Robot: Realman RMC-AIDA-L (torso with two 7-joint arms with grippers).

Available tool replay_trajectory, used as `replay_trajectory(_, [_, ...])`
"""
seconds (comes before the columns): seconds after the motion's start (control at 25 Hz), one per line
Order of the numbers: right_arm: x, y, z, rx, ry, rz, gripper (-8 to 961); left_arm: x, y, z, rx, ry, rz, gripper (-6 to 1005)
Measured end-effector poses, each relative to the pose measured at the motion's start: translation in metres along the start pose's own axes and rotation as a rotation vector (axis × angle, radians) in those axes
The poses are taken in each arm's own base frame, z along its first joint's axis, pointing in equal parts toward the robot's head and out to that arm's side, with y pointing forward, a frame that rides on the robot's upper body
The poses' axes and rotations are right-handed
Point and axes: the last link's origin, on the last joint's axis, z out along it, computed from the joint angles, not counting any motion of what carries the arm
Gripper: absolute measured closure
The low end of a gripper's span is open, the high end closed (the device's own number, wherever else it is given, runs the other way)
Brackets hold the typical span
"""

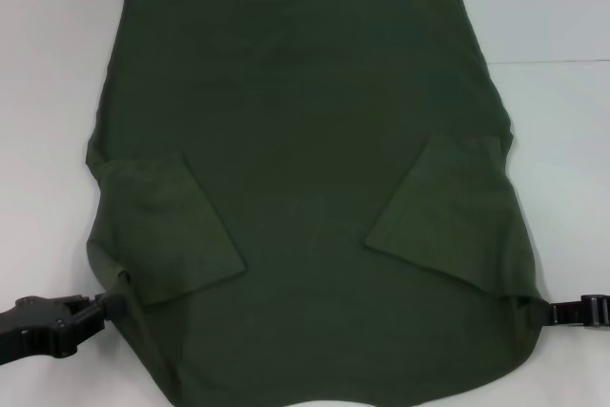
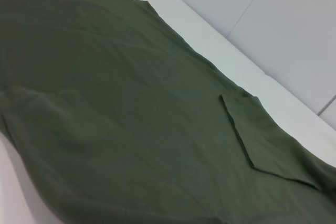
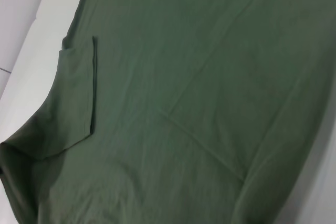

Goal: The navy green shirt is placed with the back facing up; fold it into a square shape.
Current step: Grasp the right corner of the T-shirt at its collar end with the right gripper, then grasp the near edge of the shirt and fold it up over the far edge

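Note:
The navy green shirt (image 1: 305,140) lies spread on the white table (image 1: 48,92), plain side up. Both short sleeves are folded inward onto the body: one (image 1: 167,235) on the left, one (image 1: 448,216) on the right. My left gripper (image 1: 112,300) is at the near left corner of the shirt, shut on a puckered bit of its edge. At the near right corner my right gripper (image 1: 553,312) is shut on the cloth drawn to its tip. The left wrist view shows the shirt (image 2: 131,103) with the far sleeve fold (image 2: 268,145). The right wrist view shows the cloth (image 3: 210,77) and a sleeve fold (image 3: 73,103).
White tabletop surrounds the shirt on the left, right and far sides. A seam in the table surface (image 1: 553,61) runs off to the right. No other objects are in view.

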Motion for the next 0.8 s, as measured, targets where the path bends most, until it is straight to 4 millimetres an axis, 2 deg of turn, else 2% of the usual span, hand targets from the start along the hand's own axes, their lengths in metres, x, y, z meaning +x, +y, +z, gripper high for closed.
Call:
replay_trajectory(0.4, [0.014, -0.007, -0.012, -0.010, -0.052, -0.024, 888, 0.000, 0.005, -0.002, -0.037, 0.002, -0.043, 931])
replay_trajectory(0.8, [0.040, -0.017, -0.034, -0.023, -0.152, -0.057, 888, -0.006, 0.002, -0.027, -0.025, 0.076, -0.187, 932])
